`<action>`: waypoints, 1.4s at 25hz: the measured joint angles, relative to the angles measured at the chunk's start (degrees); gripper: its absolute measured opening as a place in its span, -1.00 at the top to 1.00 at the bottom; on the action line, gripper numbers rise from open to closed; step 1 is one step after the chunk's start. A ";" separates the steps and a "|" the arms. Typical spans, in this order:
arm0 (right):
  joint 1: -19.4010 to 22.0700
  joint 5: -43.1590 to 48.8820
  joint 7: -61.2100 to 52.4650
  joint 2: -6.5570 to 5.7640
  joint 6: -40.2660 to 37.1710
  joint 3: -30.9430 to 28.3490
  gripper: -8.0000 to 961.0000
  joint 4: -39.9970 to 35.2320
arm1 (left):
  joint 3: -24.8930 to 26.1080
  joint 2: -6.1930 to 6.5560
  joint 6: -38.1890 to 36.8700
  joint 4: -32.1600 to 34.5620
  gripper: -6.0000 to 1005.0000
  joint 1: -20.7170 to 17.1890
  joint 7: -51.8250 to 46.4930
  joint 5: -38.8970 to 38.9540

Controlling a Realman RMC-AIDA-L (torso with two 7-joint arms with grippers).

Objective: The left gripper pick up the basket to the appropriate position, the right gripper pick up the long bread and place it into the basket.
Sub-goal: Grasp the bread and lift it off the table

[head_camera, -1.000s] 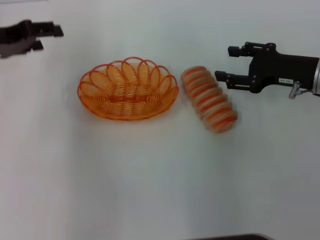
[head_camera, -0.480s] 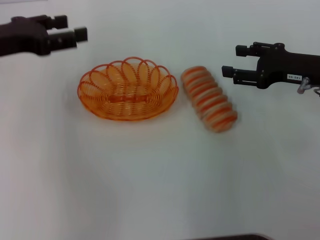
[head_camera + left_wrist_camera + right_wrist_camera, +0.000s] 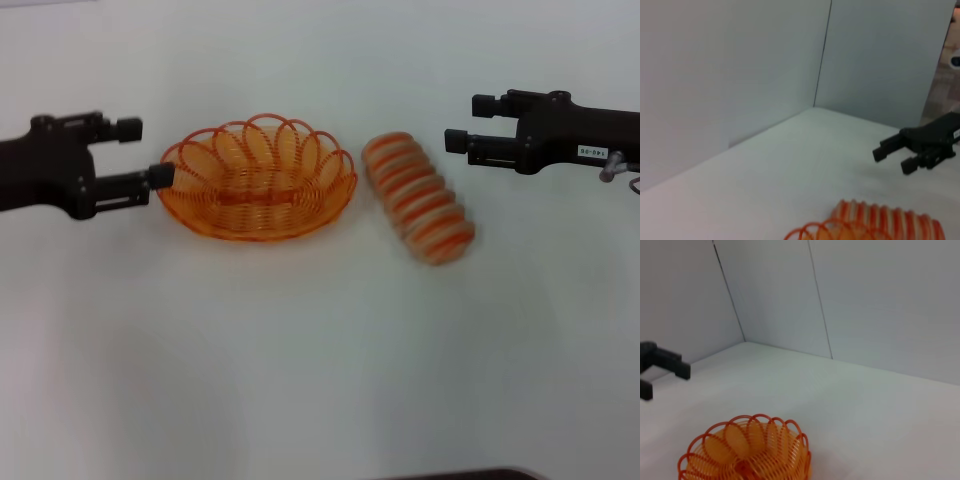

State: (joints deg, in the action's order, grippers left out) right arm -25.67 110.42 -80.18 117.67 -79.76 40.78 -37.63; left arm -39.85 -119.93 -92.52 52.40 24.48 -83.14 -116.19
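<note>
The basket point(image 3: 257, 178) sits on the white table point(image 3: 300, 350), with nothing in it. The long bread point(image 3: 418, 198) lies just beside it on the right, a bit slanted. The left gripper point(image 3: 143, 153) is at the basket's left end, fingers spread, one tip above the rim. The right gripper point(image 3: 468, 122) hangs near the bread's far end, fingers spread, holding nothing.

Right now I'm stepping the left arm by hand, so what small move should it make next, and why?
Probably ease the left gripper a little toward the oval orange wire basket so its open fingers straddle the near scalloped rim. The lower fingertip sits above that rim, nothing is gripped yet, and the striped long bread lies outside the basket.
</note>
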 joint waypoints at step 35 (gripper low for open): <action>-7.66 5.71 -35.86 -2.58 -9.72 2.12 -0.61 -14.34 | 4.87 0.06 -0.46 -1.25 -0.40 -1.94 0.31 -5.46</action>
State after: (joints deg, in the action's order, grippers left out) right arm -33.33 116.13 -116.04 115.08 -89.48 42.89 -51.97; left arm -34.98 -119.87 -92.98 51.15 22.54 -82.83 -121.65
